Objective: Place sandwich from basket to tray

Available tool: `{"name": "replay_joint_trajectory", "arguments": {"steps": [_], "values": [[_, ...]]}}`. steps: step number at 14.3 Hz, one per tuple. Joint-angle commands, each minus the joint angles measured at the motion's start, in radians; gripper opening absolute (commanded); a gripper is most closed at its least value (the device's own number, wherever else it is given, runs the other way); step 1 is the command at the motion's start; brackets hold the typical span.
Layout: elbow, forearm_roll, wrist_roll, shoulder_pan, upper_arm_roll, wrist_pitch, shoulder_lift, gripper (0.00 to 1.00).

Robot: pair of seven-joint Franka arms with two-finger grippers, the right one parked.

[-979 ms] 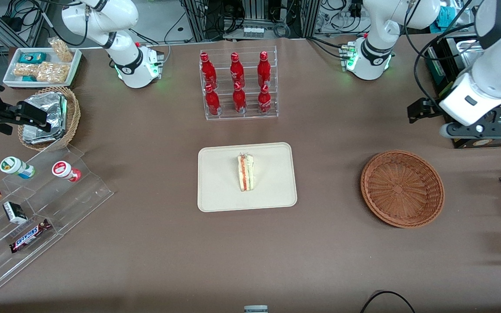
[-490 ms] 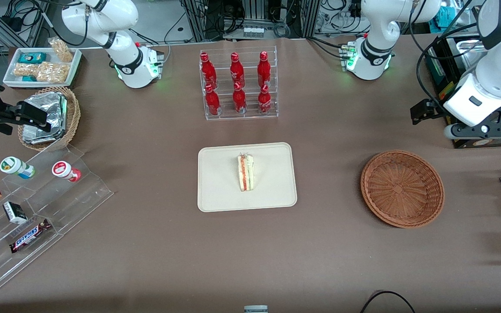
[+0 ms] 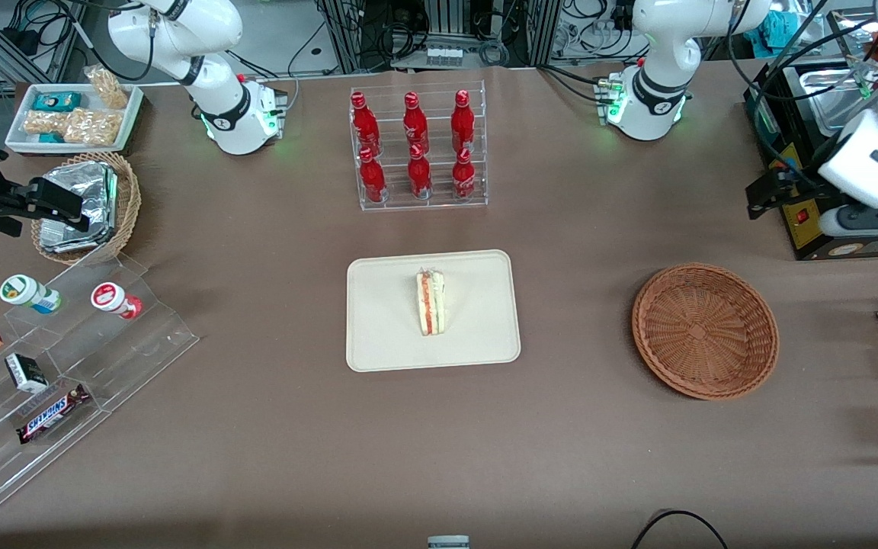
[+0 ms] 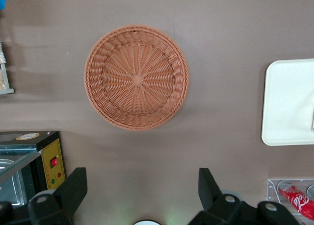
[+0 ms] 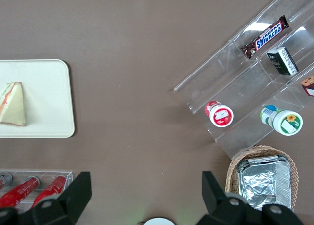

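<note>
The sandwich (image 3: 431,303) lies on the tray (image 3: 386,335), near the tray's middle, its red-orange and green filling stripes turned up toward the front camera. Take the tray as the landmark: it sits flat on the brown desk (image 3: 271,427), about mid-desk. The basket (image 3: 705,330) rests toward the working arm's end of the desk from the tray, well apart from it, and there is nothing inside it; the wrist view looks straight down into its bare woven floor. The gripper (image 4: 140,193) hangs high above the desk, farther from the front camera than the basket and well away from the tray, with its fingers (image 4: 73,188) spread wide and nothing between them. The rack of red bottles (image 3: 418,146) stands farther from the front camera than the tray. A tiered clear stand (image 3: 65,366) holding snacks lies toward the parked arm's end of the desk from the tray.
</note>
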Motion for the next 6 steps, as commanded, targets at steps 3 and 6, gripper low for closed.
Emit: {"name": "replay_joint_trajectory", "arguments": {"steps": [3, 6], "values": [[0.050, -0.010, 0.012, 0.000, 0.051, -0.010, 0.012, 1.00], [0.067, -0.013, 0.018, -0.003, 0.068, -0.013, 0.029, 1.00]]}}
